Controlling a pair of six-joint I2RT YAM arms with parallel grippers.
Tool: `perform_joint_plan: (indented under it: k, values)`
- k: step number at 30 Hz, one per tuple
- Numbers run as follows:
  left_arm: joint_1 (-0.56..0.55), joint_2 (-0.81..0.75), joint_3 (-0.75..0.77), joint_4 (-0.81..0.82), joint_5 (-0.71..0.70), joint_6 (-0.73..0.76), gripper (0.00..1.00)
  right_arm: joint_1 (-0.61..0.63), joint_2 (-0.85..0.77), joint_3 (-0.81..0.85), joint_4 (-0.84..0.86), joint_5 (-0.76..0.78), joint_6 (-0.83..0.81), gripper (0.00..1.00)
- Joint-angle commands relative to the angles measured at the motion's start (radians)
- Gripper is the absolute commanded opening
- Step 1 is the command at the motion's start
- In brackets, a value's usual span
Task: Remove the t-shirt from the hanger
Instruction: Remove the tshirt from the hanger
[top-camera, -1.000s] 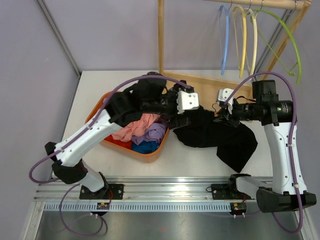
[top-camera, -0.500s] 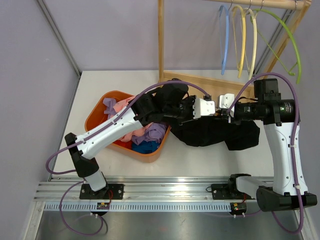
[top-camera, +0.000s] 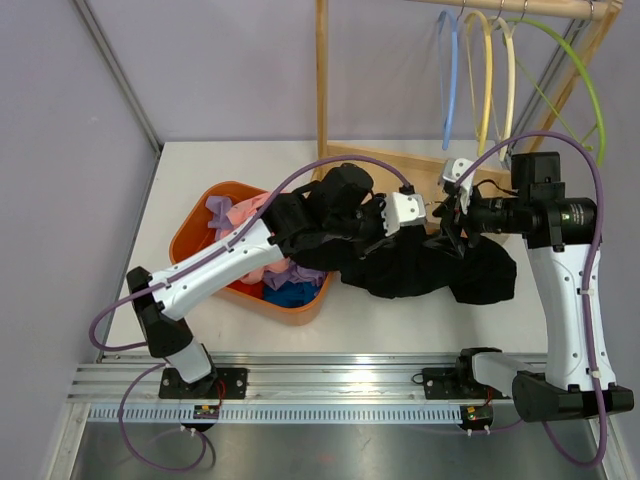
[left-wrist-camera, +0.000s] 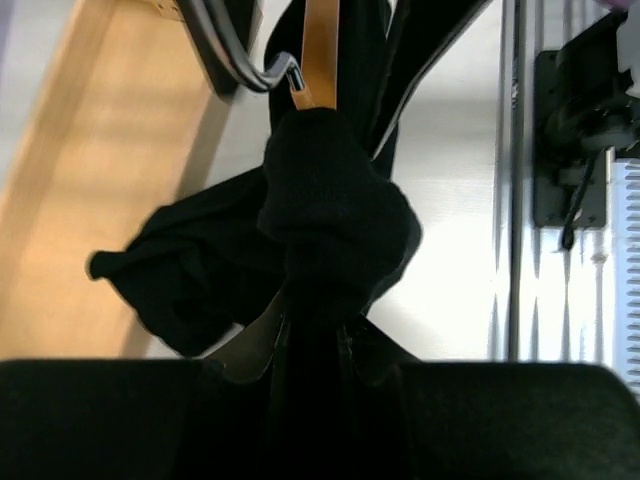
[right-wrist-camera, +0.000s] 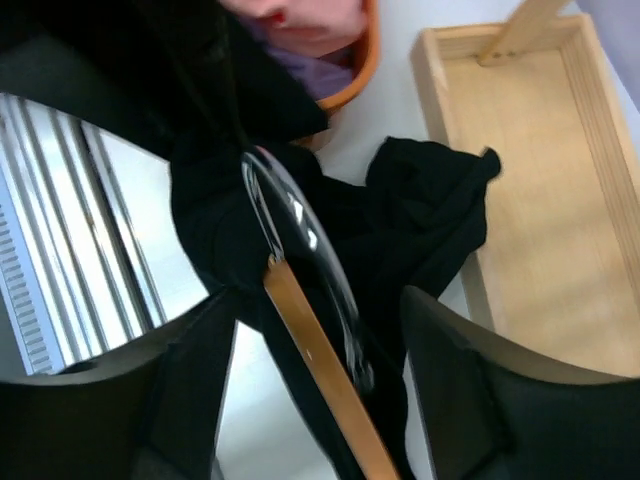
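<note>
The black t-shirt (top-camera: 430, 268) hangs bunched above the table between the two arms. My left gripper (top-camera: 412, 213) reaches across from the left and is shut on a gathered fold of it; in the left wrist view that black cloth (left-wrist-camera: 335, 210) fills the gap between the jaws of the gripper (left-wrist-camera: 312, 335). The orange hanger (left-wrist-camera: 320, 50), with a metal wire hook, sticks out of the shirt beyond the fold. My right gripper (top-camera: 447, 205) is open: in the right wrist view the hanger (right-wrist-camera: 320, 365) runs between its spread fingers (right-wrist-camera: 450, 380) without touching them, over the t-shirt (right-wrist-camera: 420, 215).
An orange basket (top-camera: 180, 232) of coloured clothes sits left of the shirt. A wooden rack with a tray base (top-camera: 400, 165) stands behind, with several empty hangers (top-camera: 487, 80) on its rod. An aluminium rail (top-camera: 330, 385) runs along the near edge.
My left arm moved down a little and its gripper shut on the cloth. My right gripper opened and let go of the hanger. The shirt got bunched tighter.
</note>
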Motion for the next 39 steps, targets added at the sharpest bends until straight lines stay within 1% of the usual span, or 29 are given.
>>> perform_joint_plan:
  k: [1,2,3,5,6,8,9,11,12,13,14,15,16,17,21,22,25,28,35,38,39]
  values:
    - [0.069,-0.071,-0.056,0.125,0.029,-0.257,0.00,-0.007,0.009,0.078,0.211,0.101,0.462,0.74]
    - [0.082,-0.080,-0.071,0.145,0.061,-0.297,0.00,-0.007,0.006,0.097,0.275,0.139,0.527,0.88]
    - [0.105,-0.089,-0.098,0.183,0.068,-0.364,0.00,-0.014,0.005,0.106,0.298,0.202,0.625,0.90]
    - [0.124,-0.090,-0.115,0.213,0.086,-0.461,0.00,-0.019,-0.014,0.112,0.372,0.248,0.696,0.95]
    - [0.133,-0.088,-0.123,0.227,0.095,-0.528,0.00,-0.021,-0.026,0.108,0.394,0.301,0.766,0.98]
    - [0.145,-0.079,-0.134,0.265,0.100,-0.593,0.00,-0.022,-0.052,0.091,0.426,0.342,0.819,0.99]
    - [0.148,-0.077,-0.135,0.277,0.098,-0.648,0.00,-0.022,-0.060,0.085,0.428,0.378,0.874,0.99]
    - [0.155,-0.085,-0.154,0.319,0.091,-0.702,0.00,-0.025,-0.066,0.052,0.408,0.411,0.923,0.99]
    - [0.156,-0.090,-0.160,0.336,0.088,-0.739,0.00,-0.024,-0.066,0.036,0.400,0.466,0.999,1.00]
    - [0.156,-0.097,-0.169,0.366,0.085,-0.754,0.00,-0.024,-0.066,0.016,0.395,0.501,1.053,0.99]
    - [0.156,-0.114,-0.180,0.379,0.083,-0.765,0.00,-0.028,-0.064,-0.039,0.397,0.538,1.092,0.99]
    - [0.158,-0.120,-0.185,0.395,0.083,-0.776,0.00,-0.034,-0.066,-0.064,0.400,0.600,1.156,0.99]
    - [0.156,-0.128,-0.185,0.397,0.083,-0.779,0.00,-0.036,-0.058,-0.095,0.401,0.616,1.178,0.98]
    - [0.158,-0.139,-0.183,0.397,0.080,-0.785,0.00,-0.080,-0.054,-0.098,0.395,0.601,1.198,0.97]
    - [0.170,-0.163,-0.183,0.383,0.068,-0.808,0.00,-0.105,-0.015,-0.093,0.398,0.561,1.239,0.88]
    - [0.171,-0.168,-0.185,0.383,0.063,-0.813,0.00,-0.105,-0.009,-0.087,0.398,0.560,1.244,0.84]
    - [0.173,-0.186,-0.197,0.400,0.066,-0.830,0.00,-0.105,0.020,-0.080,0.408,0.552,1.276,0.82]
    - [0.175,-0.194,-0.206,0.420,0.081,-0.845,0.00,-0.105,0.034,-0.086,0.478,0.529,1.316,0.80]
    - [0.181,-0.214,-0.224,0.422,0.088,-0.850,0.00,-0.105,0.023,-0.132,0.627,0.577,1.420,0.68]
    - [0.187,-0.225,-0.250,0.434,0.088,-0.856,0.00,-0.104,-0.006,-0.168,0.685,0.572,1.425,0.41]
    - [0.190,-0.228,-0.254,0.435,0.086,-0.859,0.00,-0.105,-0.020,-0.176,0.696,0.572,1.422,0.30]
